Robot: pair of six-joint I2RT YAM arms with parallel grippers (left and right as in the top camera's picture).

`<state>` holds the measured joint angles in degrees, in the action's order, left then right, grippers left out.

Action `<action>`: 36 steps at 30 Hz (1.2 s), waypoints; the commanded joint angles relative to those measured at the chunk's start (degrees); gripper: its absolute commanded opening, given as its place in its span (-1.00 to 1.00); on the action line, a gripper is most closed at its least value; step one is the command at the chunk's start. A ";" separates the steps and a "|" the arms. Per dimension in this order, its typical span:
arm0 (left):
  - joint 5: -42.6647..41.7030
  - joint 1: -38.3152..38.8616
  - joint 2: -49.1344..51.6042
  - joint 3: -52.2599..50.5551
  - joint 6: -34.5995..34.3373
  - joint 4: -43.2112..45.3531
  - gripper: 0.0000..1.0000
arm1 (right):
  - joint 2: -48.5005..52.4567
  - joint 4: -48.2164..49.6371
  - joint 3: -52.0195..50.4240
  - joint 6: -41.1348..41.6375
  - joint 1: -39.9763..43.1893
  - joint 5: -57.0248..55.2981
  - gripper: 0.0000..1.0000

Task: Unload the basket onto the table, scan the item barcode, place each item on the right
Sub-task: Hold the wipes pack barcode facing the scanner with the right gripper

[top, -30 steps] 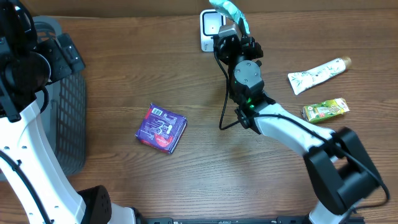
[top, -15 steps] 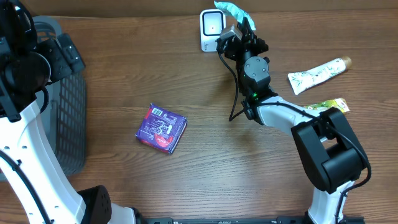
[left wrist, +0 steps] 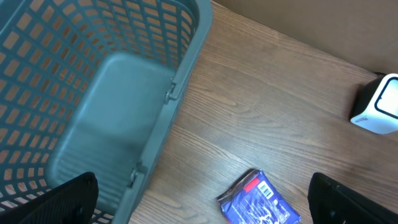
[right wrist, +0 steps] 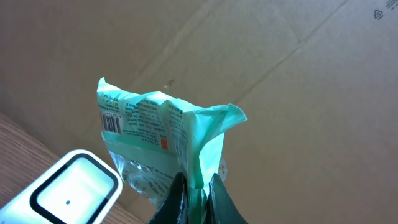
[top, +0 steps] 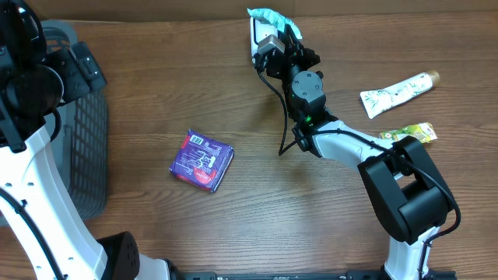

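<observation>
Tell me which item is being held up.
The mint-green pouch, pinched in the right gripper; the purple packet, white tube and green carton lie on the table.

1 ea: basket [top: 85,148], scanner [right wrist: 71,190], tube [top: 397,93], teal pkt [right wrist: 155,143], purple pkt [top: 202,160], green pkt [top: 407,137].

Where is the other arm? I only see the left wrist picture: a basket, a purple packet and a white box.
Observer: The right gripper is up beside that white box, the scanner, shut on a mint-green packet.
Operator: Does it have stripes?
Observer: Yes, a barcode is printed near the packet's top corner, above the scanner in the right wrist view.
Operator: Anything else to scan?
Observer: A white tube and a small green carton lie beside the right arm.
</observation>
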<state>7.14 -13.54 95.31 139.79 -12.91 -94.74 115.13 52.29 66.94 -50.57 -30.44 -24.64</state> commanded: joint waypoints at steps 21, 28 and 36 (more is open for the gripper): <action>0.33 0.07 0.02 -0.15 0.48 0.04 0.99 | 0.09 3.85 1.99 -2.01 -0.26 -1.01 -0.93; 0.33 0.04 0.02 -0.15 0.48 0.04 0.99 | 0.66 -4.28 6.01 -2.71 0.31 0.63 -0.93; 0.33 0.07 0.04 -0.15 0.48 0.04 0.99 | 6.43 -24.85 23.65 -3.26 1.25 0.83 -0.92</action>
<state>7.14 -13.52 95.31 139.79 -12.91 -94.74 119.90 27.70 85.17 -54.02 -30.15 -23.90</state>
